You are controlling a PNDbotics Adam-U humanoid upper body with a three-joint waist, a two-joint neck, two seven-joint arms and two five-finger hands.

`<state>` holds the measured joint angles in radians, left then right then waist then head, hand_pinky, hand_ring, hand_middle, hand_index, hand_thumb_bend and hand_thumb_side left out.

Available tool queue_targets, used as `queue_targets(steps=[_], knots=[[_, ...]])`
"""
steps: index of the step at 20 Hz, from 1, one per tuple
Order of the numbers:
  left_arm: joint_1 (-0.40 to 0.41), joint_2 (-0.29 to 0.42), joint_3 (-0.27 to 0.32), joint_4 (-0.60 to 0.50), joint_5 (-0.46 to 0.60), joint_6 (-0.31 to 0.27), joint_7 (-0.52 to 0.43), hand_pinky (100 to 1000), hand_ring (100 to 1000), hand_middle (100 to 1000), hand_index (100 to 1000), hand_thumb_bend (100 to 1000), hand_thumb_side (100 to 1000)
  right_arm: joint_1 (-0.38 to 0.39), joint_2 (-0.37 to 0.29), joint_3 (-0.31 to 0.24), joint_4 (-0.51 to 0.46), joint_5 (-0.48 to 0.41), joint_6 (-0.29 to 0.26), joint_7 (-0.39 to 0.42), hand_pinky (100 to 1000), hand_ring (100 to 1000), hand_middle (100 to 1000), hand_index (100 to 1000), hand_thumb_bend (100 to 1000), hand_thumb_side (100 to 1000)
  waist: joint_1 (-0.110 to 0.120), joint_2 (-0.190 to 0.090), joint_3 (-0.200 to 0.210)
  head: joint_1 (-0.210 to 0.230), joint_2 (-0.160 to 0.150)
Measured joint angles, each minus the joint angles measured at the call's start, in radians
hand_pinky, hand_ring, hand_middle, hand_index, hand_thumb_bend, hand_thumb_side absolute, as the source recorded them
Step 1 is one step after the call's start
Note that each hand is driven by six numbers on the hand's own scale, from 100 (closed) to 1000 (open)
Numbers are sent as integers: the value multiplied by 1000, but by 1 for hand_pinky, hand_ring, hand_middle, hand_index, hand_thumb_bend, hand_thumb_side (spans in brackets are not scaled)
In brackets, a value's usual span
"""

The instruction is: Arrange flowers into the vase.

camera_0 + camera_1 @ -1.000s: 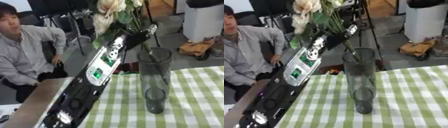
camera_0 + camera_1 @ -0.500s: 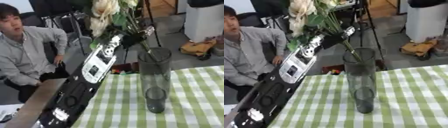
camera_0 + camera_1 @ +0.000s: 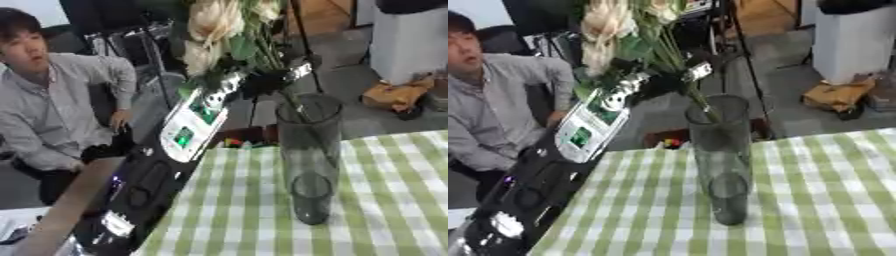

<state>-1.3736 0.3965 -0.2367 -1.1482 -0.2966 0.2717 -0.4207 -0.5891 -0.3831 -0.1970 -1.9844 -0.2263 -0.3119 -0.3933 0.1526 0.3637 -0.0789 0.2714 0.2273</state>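
So I've got my left hand (image 3: pixel 262 80) wrapped around the stems of the bunch of cream-white roses with green leaves (image 3: pixel 223 30), fingers curled round them just above and to the left of the rim of the tall clear glass cylinder vase (image 3: pixel 308 160). I'm gripping low on the stems so the blooms ride up high above the vase and out of the way, and the cut ends point down at the opening; a stem or two looks like it's already poking past the rim into the glass, though it's hard to say how deep. My black forearm with its white and green panel (image 3: pixel 197 125) slants up from the lower left toward the vase, which keeps the arm off to the vase's left instead of over it, so I'm not likely to knock it. The vase stands upright on the green and white checked tablecloth (image 3: pixel 385 200), a bit in from the cloth's far edge, nothing touching it that I can see besides maybe those stems. Still early-ish I reckon: stems need lowering straight down until they hit the bottom. The thing to watch is the tall narrow glass tipping if the stems drag on the rim. My right hand isn't showing anywhere.
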Motion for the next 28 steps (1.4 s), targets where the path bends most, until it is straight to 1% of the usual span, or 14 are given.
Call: queue_targets(steps=[5, 7, 9, 10, 16, 21, 26, 28], knots=[[1, 4, -13, 0, -18, 20, -93, 788, 945, 971, 1000, 395, 884, 1, 0, 0, 0, 2, 0, -5, 740, 810, 808, 829, 100, 1000, 6, -3, 4, 0, 6], [2, 8, -18, 0, -23, 30, -140, 795, 949, 978, 1000, 428, 888, 1, 0, 0, 0, 3, 0, -8, 741, 811, 808, 829, 100, 1000, 7, -7, 5, 0, 9], [2, 9, -18, 0, -29, 40, -186, 796, 950, 979, 1000, 432, 889, 4, 0, 0, 0, 4, 0, -9, 740, 810, 808, 829, 100, 1000, 8, -8, 8, 0, 9], [2, 9, -18, 0, -31, 45, -206, 801, 952, 983, 1000, 462, 879, 5, 0, 0, 0, 4, 0, -9, 740, 810, 808, 828, 100, 1000, 9, -9, 9, 0, 10], [2, 23, -18, -8, -66, 68, -293, 821, 963, 997, 1000, 523, 850, 9, 1, 0, 0, 5, 2, -11, 740, 809, 807, 828, 100, 1000, 12, -19, 18, 0, 18], [2, 31, -18, -18, -112, 74, -324, 837, 973, 1000, 1000, 554, 839, 15, 1, 1, 0, 5, 4, -12, 739, 809, 807, 828, 100, 1000, 15, -25, 26, -1, 19], [2, 44, -18, -32, -183, 74, -324, 844, 978, 1000, 1000, 578, 836, 17, 2, 1, 0, 6, 4, -13, 739, 808, 807, 827, 100, 1000, 17, -27, 31, -1, 27], [2, 44, -18, -38, -198, 73, -322, 845, 978, 1000, 1000, 606, 834, 17, 2, 1, 0, 7, 4, -13, 739, 808, 807, 827, 100, 1000, 18, -30, 32, -2, 27]])
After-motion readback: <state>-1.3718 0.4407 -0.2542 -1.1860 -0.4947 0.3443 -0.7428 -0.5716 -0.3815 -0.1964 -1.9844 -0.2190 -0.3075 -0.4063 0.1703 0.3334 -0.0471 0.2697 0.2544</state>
